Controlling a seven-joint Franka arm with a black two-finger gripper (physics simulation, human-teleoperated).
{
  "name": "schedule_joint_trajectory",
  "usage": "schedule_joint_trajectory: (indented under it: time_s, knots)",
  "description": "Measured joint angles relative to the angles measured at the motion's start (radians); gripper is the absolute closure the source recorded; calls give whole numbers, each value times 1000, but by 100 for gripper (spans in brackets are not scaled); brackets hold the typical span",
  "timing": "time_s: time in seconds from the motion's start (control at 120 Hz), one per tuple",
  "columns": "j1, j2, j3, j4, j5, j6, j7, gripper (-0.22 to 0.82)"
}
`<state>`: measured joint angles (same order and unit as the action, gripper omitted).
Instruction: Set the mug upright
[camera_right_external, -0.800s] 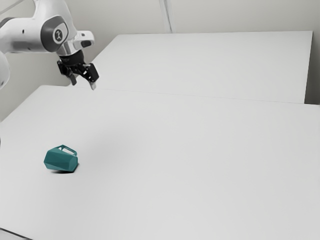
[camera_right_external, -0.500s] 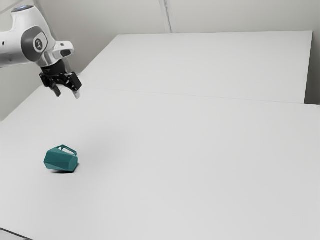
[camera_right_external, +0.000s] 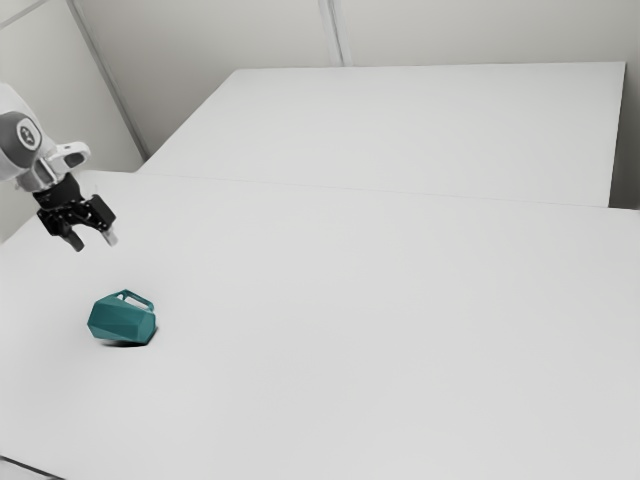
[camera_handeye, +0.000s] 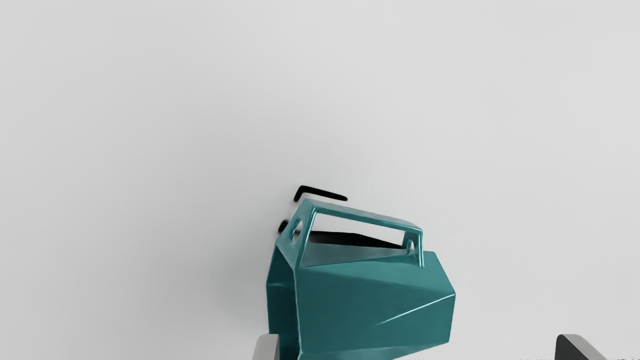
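The black gripper (camera_right_external: 95, 243) hangs above the table at the exterior view's left, higher than the mug and nearer the arm's side. A teal faceted mug (camera_right_external: 122, 320) lies on its side, its handle up and its base toward the exterior view's right. In the wrist view the mug (camera_handeye: 370, 305) shows its handle and part of its dark mouth, the mouth end close by one fingertip in the picture. The gripper (camera_handeye: 417, 347) is open with its fingertips wide apart, and the exterior view has a gap between it and the mug.
The mug rests on a wide white table (camera_right_external: 350, 330). Behind it stands another white surface (camera_right_external: 420, 130), in front of pale walls. A dark line crosses the near corner at the exterior view's left.
My hand has moved down and toward the exterior view's left, coming lower over the table. The mug has stayed where it was, lying on its side.
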<state>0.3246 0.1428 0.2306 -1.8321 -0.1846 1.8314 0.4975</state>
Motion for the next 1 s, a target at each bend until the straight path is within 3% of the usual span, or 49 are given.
schedule_joint_trajectory:
  time_s: [0.517, 0.7, 1.0]
  knots:
    - [177, 216, -3, 1, -234, -81, 272, 0]
    - [204, 237, -5, 2, -303, -140, 352, 1]
    - [227, 237, -5, -2, -383, -226, 443, 33]
